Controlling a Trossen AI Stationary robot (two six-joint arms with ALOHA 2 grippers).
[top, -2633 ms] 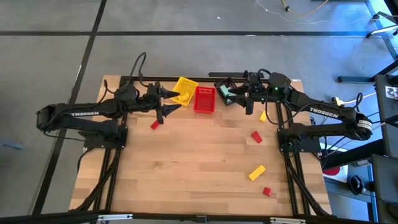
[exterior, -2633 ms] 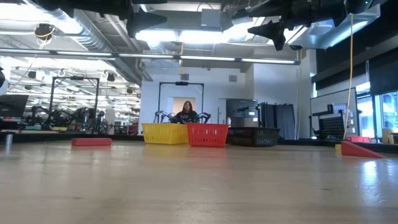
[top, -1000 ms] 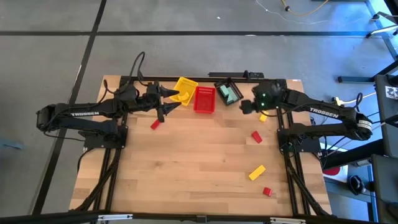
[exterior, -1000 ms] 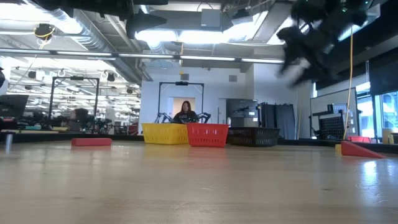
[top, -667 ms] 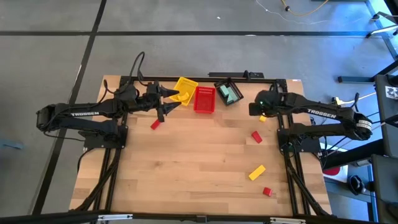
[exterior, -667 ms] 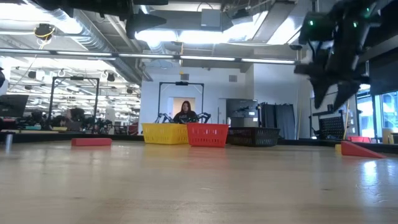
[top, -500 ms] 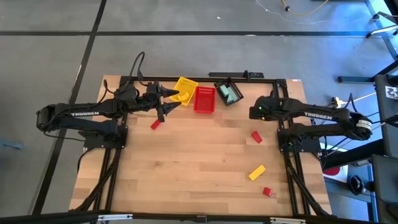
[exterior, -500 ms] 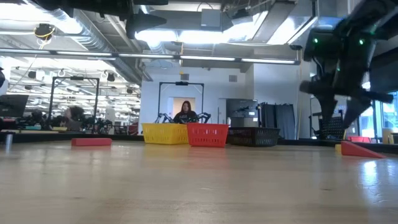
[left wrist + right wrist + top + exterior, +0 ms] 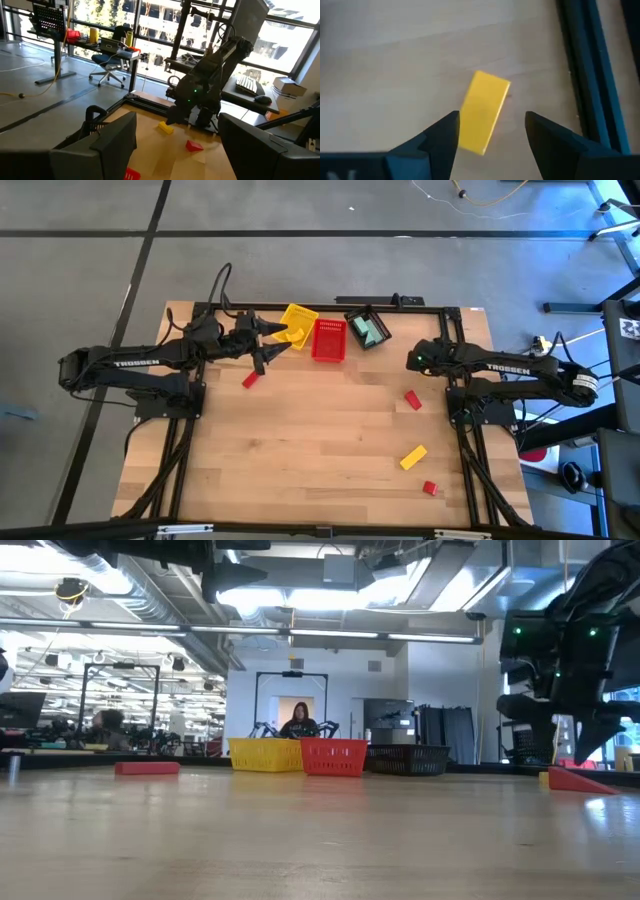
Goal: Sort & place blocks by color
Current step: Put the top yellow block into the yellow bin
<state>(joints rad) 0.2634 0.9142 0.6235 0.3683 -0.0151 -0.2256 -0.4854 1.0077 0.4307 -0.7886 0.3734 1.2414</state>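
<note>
My right gripper (image 9: 491, 121) is open and points down at the far right of the table (image 9: 418, 361). Its fingers stand on either side of a yellow bar block (image 9: 483, 111) that lies flat on the wood, and they are clear of it. My left gripper (image 9: 280, 342) is open and hangs above the table beside the yellow basket (image 9: 297, 323). A red block (image 9: 249, 380) lies just below it. Other blocks lie on the right side: a red one (image 9: 412, 399), a yellow bar (image 9: 413, 457) and a small red one (image 9: 429, 488). Teal pieces sit in the black basket (image 9: 366, 328).
The yellow, red (image 9: 328, 339) and black baskets stand in a row at the far edge. A dark frame rail (image 9: 587, 75) runs close to the yellow bar. The middle and near left of the table (image 9: 300, 450) are bare wood. A person (image 9: 299, 720) sits beyond the far edge.
My right gripper has swung away from the black basket toward the right and near side, tipped its fingers downward, and come down over the yellow bar. The left arm and the blocks have kept still.
</note>
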